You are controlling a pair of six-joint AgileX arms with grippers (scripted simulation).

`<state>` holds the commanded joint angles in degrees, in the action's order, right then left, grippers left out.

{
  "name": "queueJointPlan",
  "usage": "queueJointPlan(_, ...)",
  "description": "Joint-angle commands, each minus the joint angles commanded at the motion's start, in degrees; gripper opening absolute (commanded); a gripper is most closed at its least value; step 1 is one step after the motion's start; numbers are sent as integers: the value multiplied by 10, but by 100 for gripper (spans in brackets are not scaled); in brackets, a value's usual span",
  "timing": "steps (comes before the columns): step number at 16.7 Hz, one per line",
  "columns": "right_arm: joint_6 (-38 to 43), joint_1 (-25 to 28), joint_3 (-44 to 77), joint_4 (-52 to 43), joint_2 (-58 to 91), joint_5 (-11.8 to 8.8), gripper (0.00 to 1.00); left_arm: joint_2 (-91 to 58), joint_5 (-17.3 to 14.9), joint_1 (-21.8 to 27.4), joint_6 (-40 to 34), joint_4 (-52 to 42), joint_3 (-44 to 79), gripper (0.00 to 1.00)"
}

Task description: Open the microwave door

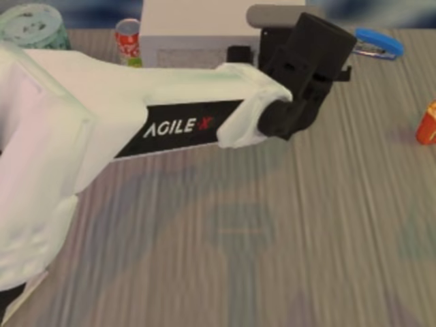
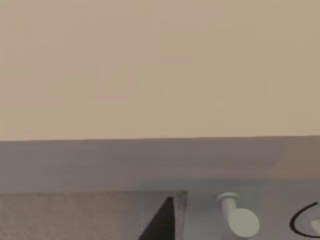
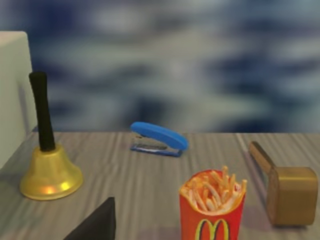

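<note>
The microwave (image 1: 197,30) stands at the far edge of the table (image 1: 272,238), left of centre in the top view. Its door (image 1: 197,58) faces the near side, mostly hidden under the left arm (image 1: 136,116). The left wrist view shows the door's mesh window (image 2: 75,215), a dark gripper finger at its edge and one silver knob (image 2: 237,217) on the panel beside it. The left gripper (image 1: 306,61) is at the microwave's front right corner; whether its fingers are apart or together cannot be told. The right gripper is out of the top view. A can (image 1: 128,41) and a mug (image 1: 34,27) stand left of the microwave. A blue stapler (image 1: 378,42) lies to its right, a fries box (image 3: 212,205) at the table's right edge. The right wrist view also shows a bell (image 3: 49,170) and a wooden mallet (image 3: 285,187).
</note>
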<state>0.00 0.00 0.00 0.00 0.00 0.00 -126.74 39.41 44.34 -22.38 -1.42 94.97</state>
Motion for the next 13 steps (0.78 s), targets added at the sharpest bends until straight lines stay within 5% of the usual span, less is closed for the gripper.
queueJointPlan(2, 0, 0, 0, 0, 0, 0, 100, 0, 0, 0, 0, 0, 0, 0)
queueJointPlan(13, 0, 0, 0, 0, 0, 0, 100, 5, -8, 34, -7, -18, -2, 0)
